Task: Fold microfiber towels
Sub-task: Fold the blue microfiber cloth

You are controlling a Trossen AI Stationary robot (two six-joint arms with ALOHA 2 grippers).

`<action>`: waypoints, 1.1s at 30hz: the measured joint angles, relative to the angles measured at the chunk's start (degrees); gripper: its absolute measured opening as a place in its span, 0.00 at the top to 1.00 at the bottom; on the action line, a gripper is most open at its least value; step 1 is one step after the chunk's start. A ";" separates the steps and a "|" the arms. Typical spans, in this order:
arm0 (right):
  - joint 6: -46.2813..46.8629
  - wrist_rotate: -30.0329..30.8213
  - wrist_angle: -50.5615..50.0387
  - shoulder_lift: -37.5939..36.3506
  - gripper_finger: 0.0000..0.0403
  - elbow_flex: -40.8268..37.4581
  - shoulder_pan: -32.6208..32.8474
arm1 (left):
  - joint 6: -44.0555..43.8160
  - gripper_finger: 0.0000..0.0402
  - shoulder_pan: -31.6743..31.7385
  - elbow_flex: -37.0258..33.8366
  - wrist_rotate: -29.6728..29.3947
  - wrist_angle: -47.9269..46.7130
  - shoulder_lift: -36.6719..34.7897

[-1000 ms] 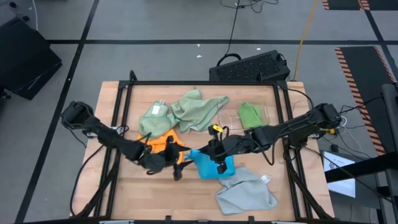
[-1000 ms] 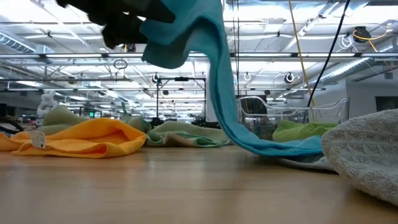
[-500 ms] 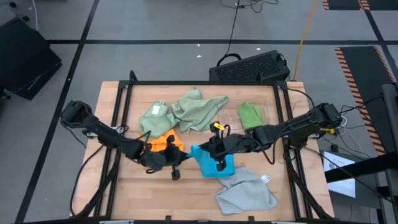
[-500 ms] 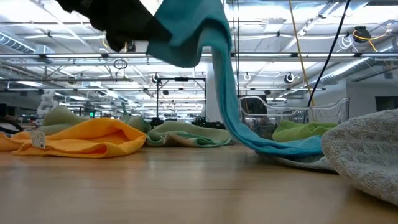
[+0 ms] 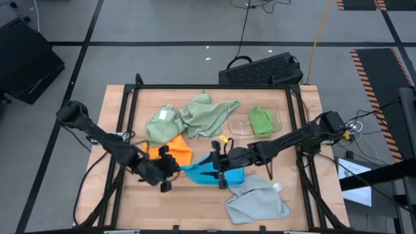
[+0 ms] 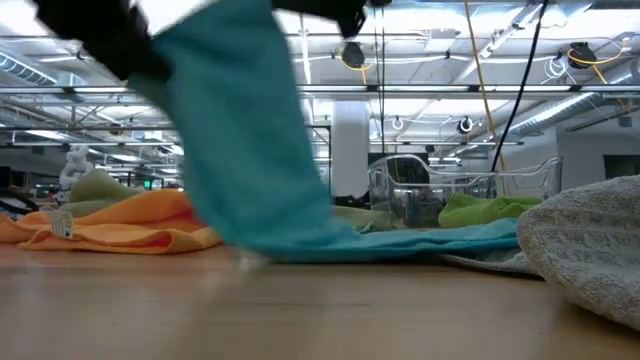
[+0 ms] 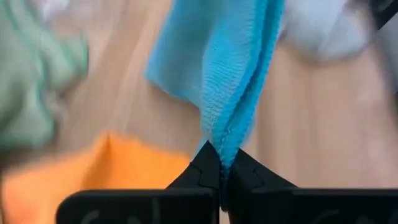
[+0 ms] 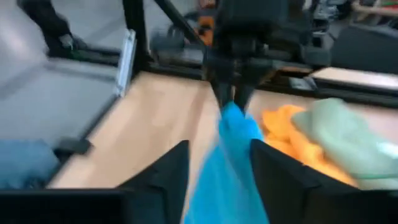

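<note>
Left gripper (image 7: 221, 163): fingers pressed together on a gathered edge of the bright blue towel (image 7: 233, 68), near the front middle of the table (image 5: 195, 195); the cloth hangs from the pinch in soft folds.

Right gripper (image 8: 217, 180): fingers parted on either side of the blue cloth, which runs between them without being squeezed; in the high view it sits (image 5: 221, 174) over the towel's middle, facing the left gripper (image 5: 166, 174).

Bright blue towel (image 5: 207, 172): hanging from the left gripper, one end lifted, the rest trailing on the wood. Judged light, limp, slightly grippy in its pile; it will sag and bunch unless held at two corners and pulled taut. Best hold: a hemmed corner, single layer.

Orange towel (image 5: 174, 151): crumpled, just behind the left gripper.

Two pale sage green towels (image 5: 195, 117): heaped toward the back.

Bright green towel (image 5: 261, 119): lying in the clear tray (image 5: 239, 125).

Light grey towel (image 5: 257, 201): rumpled at the front right, touching the blue one.
</note>
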 joint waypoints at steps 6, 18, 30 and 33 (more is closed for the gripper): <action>5.82 -0.15 5.67 10.21 0.45 -0.38 -2.93 | -14.09 0.99 -3.51 -0.07 0.91 -9.01 7.54; -2.75 -16.41 2.69 16.32 0.44 8.94 -12.50 | -28.64 0.99 -6.06 -0.04 0.48 -10.57 14.60; -5.01 -28.79 1.67 28.29 0.44 21.79 -18.94 | -29.15 0.99 -6.23 -0.02 -0.57 -10.38 14.99; -5.56 -31.81 -3.93 31.85 0.44 27.40 -19.56 | -29.13 0.99 -6.31 -0.02 -0.57 -10.38 14.99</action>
